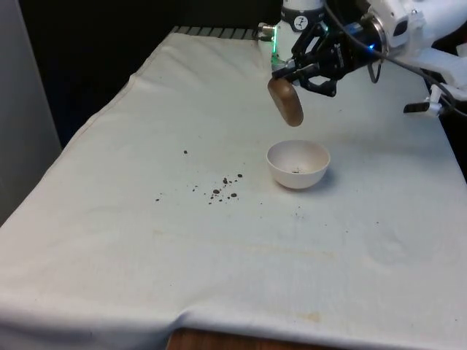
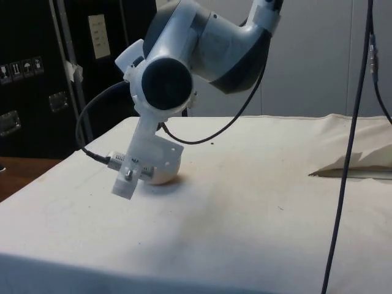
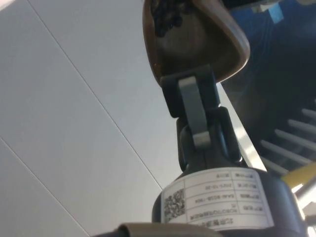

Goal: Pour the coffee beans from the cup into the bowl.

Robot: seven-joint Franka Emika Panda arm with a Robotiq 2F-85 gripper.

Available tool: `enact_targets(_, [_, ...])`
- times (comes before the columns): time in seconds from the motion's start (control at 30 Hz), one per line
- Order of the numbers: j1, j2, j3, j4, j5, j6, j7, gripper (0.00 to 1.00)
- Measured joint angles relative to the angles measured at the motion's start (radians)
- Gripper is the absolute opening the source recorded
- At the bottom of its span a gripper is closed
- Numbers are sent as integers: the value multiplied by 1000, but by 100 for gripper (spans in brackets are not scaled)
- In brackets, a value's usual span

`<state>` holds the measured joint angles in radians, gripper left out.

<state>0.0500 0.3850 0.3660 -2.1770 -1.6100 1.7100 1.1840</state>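
A brown cup hangs tipped steeply above and just behind the white bowl. My gripper is shut on the cup's rim. In the wrist view the cup is clamped by a grey-padded finger, and several dark coffee beans lie inside it. A few beans rest in the bowl's bottom. In the side view the bowl peeks out behind the arm's wrist, which hides the cup.
Several spilled beans are scattered on the white cloth on the front view's left of the bowl, with single ones farther out. The table's near edge shows wood under the cloth.
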Motion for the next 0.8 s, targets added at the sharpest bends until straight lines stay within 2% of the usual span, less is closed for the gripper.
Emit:
enact_targets(0.4, [0, 17, 42, -5, -11, -101, -3, 0])
enact_targets(0.8, [0, 48, 80, 7, -45, -212, -24, 0])
